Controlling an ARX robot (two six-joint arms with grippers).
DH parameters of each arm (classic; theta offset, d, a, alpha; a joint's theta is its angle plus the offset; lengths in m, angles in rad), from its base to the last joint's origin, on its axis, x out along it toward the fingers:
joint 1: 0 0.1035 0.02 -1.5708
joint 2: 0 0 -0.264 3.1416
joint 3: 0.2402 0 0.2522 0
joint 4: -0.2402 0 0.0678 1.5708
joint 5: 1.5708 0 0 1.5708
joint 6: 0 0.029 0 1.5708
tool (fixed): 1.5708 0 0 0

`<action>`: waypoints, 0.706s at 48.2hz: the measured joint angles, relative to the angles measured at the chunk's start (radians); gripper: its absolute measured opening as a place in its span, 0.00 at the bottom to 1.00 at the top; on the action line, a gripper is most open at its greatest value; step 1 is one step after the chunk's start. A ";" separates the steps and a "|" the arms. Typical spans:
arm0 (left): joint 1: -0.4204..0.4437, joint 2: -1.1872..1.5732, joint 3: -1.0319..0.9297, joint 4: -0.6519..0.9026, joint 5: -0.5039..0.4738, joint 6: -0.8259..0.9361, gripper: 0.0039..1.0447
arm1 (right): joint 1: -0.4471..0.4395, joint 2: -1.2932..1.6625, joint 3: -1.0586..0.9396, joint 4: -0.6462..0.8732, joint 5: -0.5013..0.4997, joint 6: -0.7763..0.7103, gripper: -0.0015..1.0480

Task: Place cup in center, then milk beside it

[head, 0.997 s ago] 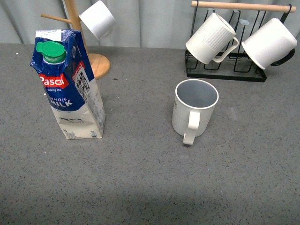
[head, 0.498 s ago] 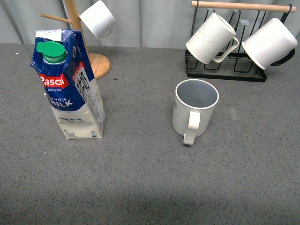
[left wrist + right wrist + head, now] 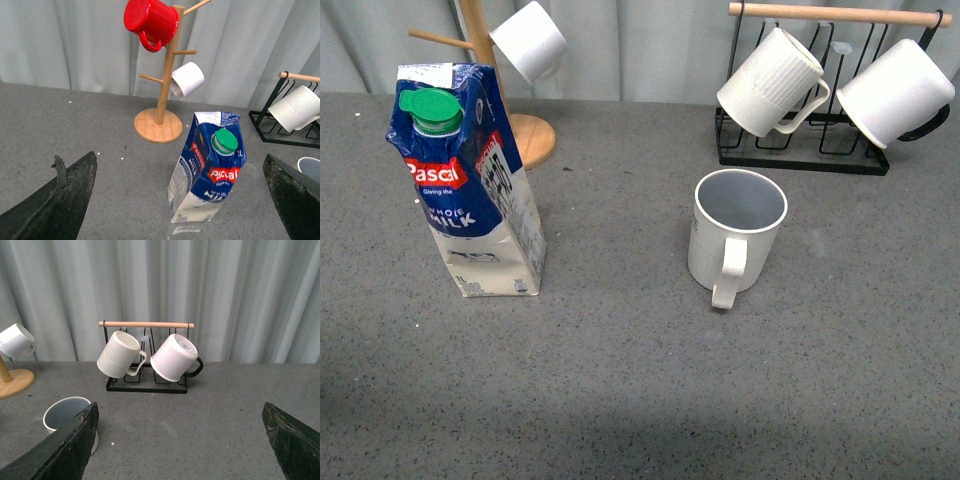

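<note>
The left gripper (image 3: 179, 156) stood wide and empty, its dark fingers (image 3: 65, 195) framing the milk (image 3: 210, 175) from above the table. The right gripper (image 3: 180, 405) was just as wide and empty, with the cup (image 3: 67, 420) low beside one finger. In the front view neither arm showed. The cup (image 3: 737, 235) stood upright, handle towards the robot, a little right of the center (image 3: 620, 290) and in front of the black rack (image 3: 800, 155). The milk (image 3: 470, 190) stood upright well to the left, near the wooden mug tree (image 3: 525, 135).

The cup step appeared done. The next move likely called for the left gripper to move in on the milk, close on it, and carry it beside the cup.
</note>
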 joint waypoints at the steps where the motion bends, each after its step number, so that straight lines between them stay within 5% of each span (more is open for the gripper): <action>1: -0.002 0.053 0.010 0.044 0.002 -0.001 0.94 | 0.000 0.000 0.000 0.000 0.000 0.000 0.91; 10: -0.066 0.553 0.113 0.361 0.003 -0.008 0.94 | 0.000 0.000 0.000 0.000 0.000 0.000 0.91; 34: -0.192 0.867 0.222 0.447 -0.028 -0.019 0.94 | 0.000 0.000 0.000 0.000 0.000 0.000 0.91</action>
